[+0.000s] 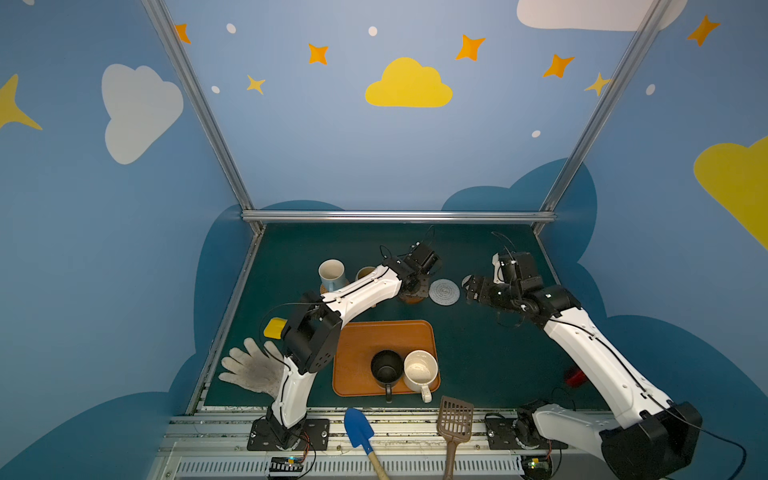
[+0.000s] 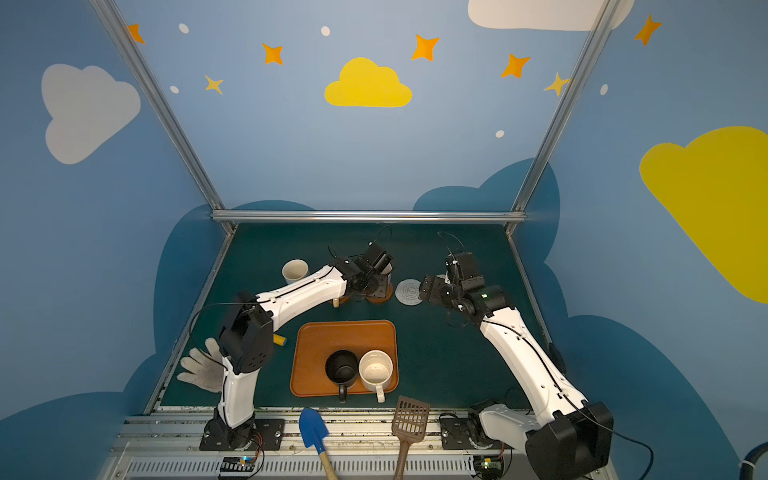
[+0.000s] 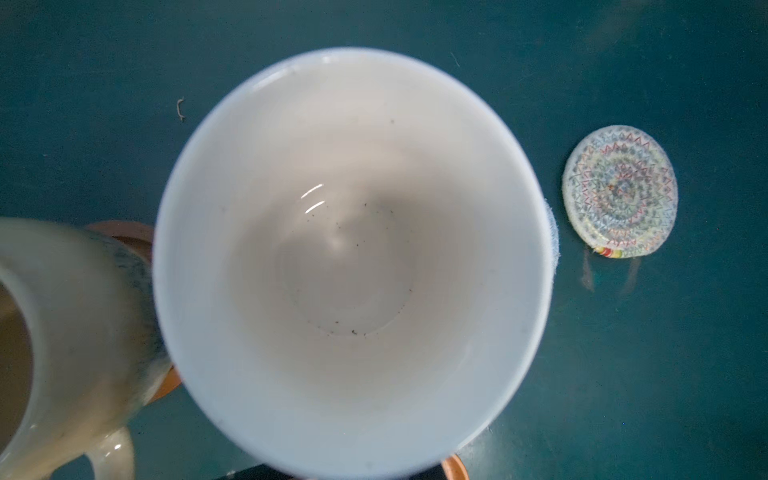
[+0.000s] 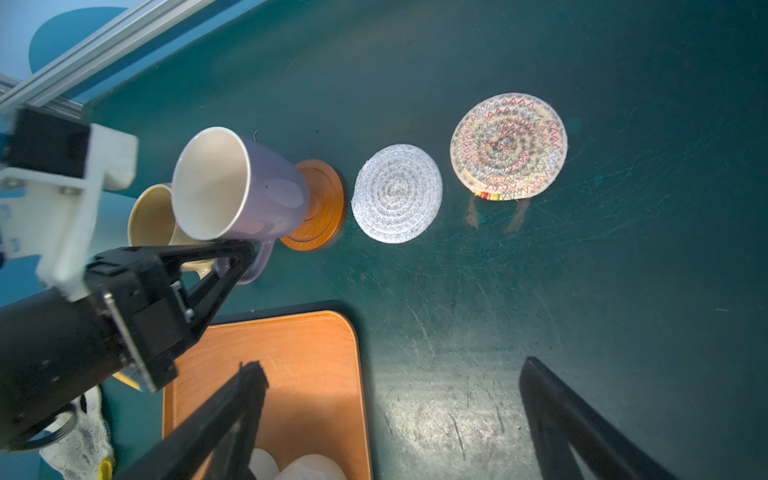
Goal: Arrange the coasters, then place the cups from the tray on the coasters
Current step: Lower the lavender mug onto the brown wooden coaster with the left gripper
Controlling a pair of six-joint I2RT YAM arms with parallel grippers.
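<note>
Green mat: left gripper (image 4: 246, 248) pinches lavender mug (image 4: 266, 195) at wooden coaster (image 4: 322, 208); right gripper (image 1: 467, 289) spread, empty. Next, likely: seat, release.

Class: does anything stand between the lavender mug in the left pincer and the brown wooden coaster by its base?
Nothing visible does. The left pincer holds the lavender mug by its handle right at the brown wooden coaster; the tan mug and grey-white coaster sit beside it.

lavender mug (image 3: 349, 266) — hides most of wooden coaster (image 3: 455, 469) | tan mug (image 3: 83, 311) — cut by edge, blurred
</note>
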